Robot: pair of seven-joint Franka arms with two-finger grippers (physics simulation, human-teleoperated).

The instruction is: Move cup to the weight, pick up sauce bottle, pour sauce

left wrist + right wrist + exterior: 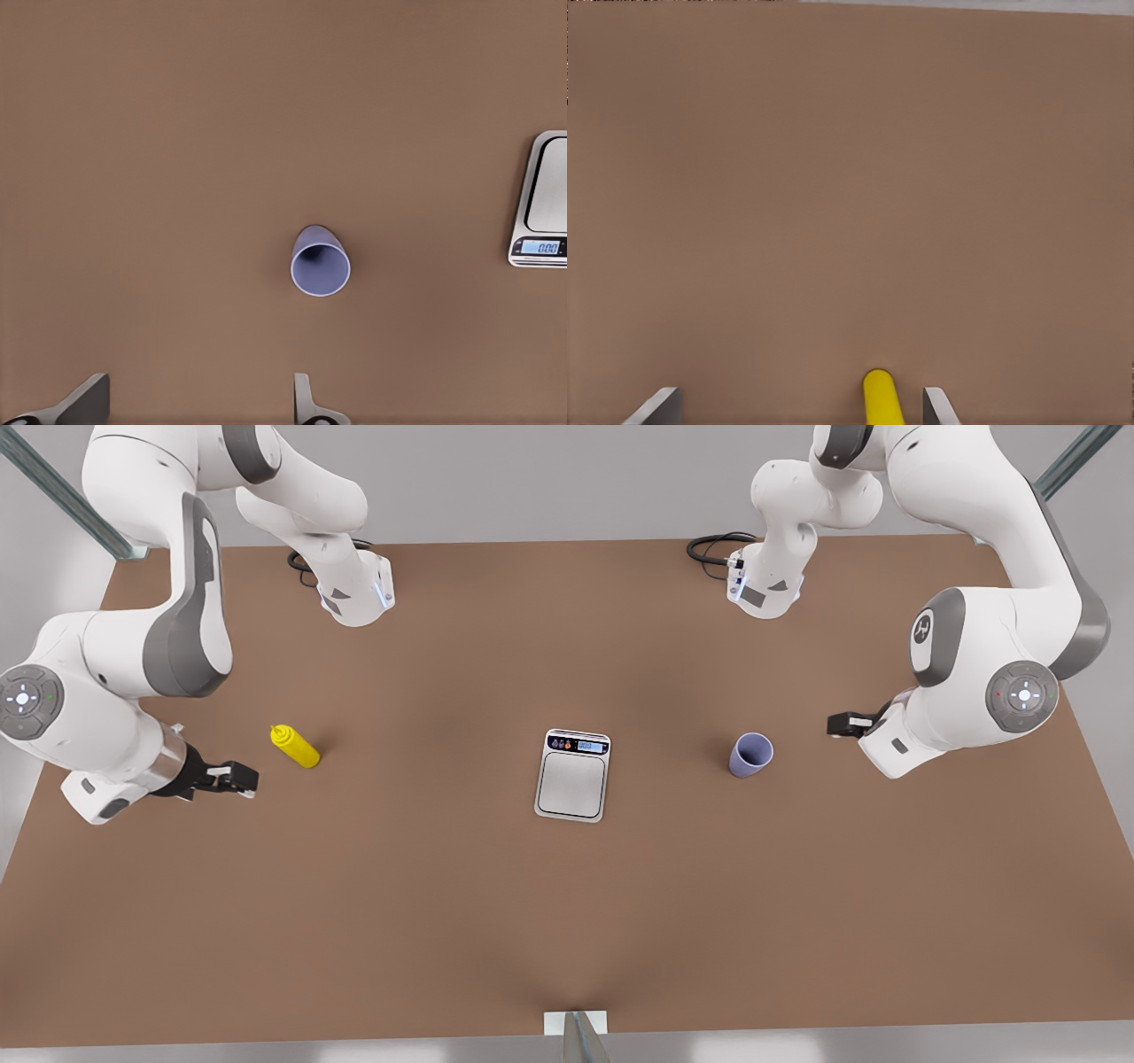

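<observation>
Left tool (840, 724) at front view's right, fingers (84, 403) spread wide, empty, near cup (750, 755). Left wrist view reveals cup's hollow inside and scale (573, 775) display lit; cup upright on bench (443, 921), apart from scale. Right tool (241, 779) at front view's left, spread wide; right wrist view shows sauce bottle (882, 400) between fingers (656, 405), not gripped.

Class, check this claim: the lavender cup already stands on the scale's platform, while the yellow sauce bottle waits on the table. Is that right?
Not quite. The cup stands on the table, apart from the scale, whose platform is bare, as the front view shows. The sauce bottle does wait on the table.
</observation>
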